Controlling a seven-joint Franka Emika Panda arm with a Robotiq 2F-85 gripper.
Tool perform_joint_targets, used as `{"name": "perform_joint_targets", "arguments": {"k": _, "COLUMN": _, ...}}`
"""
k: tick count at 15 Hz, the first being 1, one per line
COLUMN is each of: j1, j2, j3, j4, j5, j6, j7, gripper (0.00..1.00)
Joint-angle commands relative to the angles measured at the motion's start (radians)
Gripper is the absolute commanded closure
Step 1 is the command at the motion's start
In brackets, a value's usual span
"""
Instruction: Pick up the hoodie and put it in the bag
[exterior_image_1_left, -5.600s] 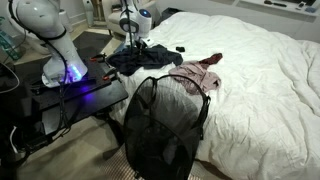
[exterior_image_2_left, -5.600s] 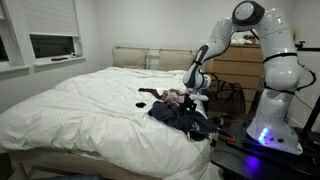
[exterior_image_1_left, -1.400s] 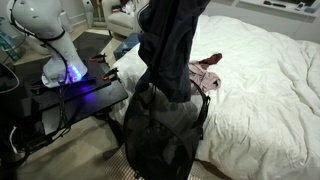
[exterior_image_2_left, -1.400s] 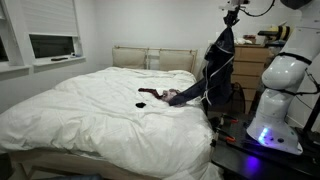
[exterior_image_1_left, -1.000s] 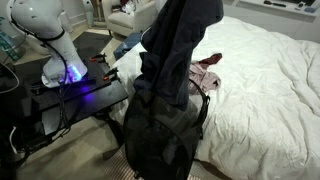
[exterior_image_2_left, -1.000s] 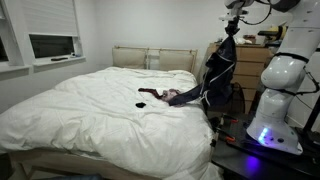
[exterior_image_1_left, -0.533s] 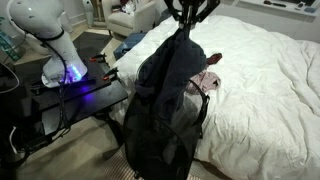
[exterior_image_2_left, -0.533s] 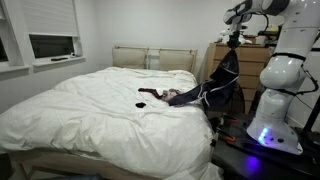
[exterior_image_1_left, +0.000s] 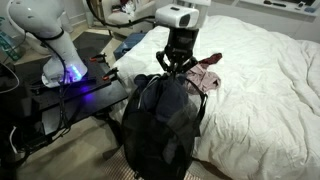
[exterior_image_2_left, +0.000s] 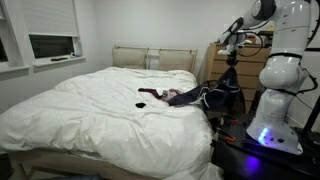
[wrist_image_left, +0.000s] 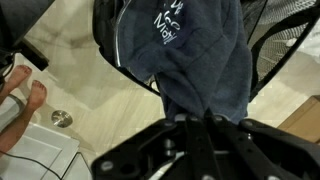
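Observation:
In both exterior views my gripper (exterior_image_1_left: 178, 64) (exterior_image_2_left: 229, 56) hangs just above the rim of the black mesh bag (exterior_image_1_left: 158, 135) (exterior_image_2_left: 232, 100) beside the bed. It is shut on the top of the dark navy hoodie (exterior_image_1_left: 165, 97) (exterior_image_2_left: 224, 86). Most of the hoodie hangs down inside the bag. In the wrist view the gripper (wrist_image_left: 205, 118) pinches the fabric between closed fingers. The hoodie (wrist_image_left: 195, 45) with white lettering drops away into the bag's mesh (wrist_image_left: 287, 38).
A pink-and-white garment (exterior_image_1_left: 205, 76) lies on the white bed (exterior_image_1_left: 265, 80) right behind the bag. Blue clothing (exterior_image_1_left: 128, 44) sits past the robot base (exterior_image_1_left: 68, 70) on its black stand. A wooden dresser (exterior_image_2_left: 250, 62) stands behind the arm.
The gripper has come down from high above the bag to just over its rim. The hanging hoodie has sunk with it into the bag.

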Motion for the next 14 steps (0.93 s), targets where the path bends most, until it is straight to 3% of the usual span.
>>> {"name": "perform_joint_targets", "arguments": {"k": 1, "j1": 0.013, "j2": 0.045, "j3": -0.003, "j4": -0.043, "j5": 0.005, "j6": 0.081, "j7": -0.009, "gripper": 0.99}}
{"name": "perform_joint_targets", "arguments": {"k": 8, "j1": 0.064, "j2": 0.091, "j3": -0.015, "j4": -0.110, "j5": -0.039, "j6": 0.364, "j7": -0.001, "gripper": 0.99}}
{"name": "perform_joint_targets", "arguments": {"k": 9, "j1": 0.068, "j2": 0.087, "j3": -0.013, "j4": -0.119, "j5": -0.027, "j6": 0.393, "j7": -0.003, "gripper": 0.70}}
{"name": "perform_joint_targets", "arguments": {"k": 11, "j1": 0.075, "j2": 0.071, "j3": -0.009, "j4": -0.136, "j5": -0.005, "j6": 0.431, "j7": -0.020, "gripper": 0.64}}
{"name": "perform_joint_targets", "arguments": {"k": 14, "j1": 0.087, "j2": 0.026, "j3": 0.015, "j4": -0.157, "j5": 0.046, "j6": 0.408, "j7": -0.066, "gripper": 0.40}}
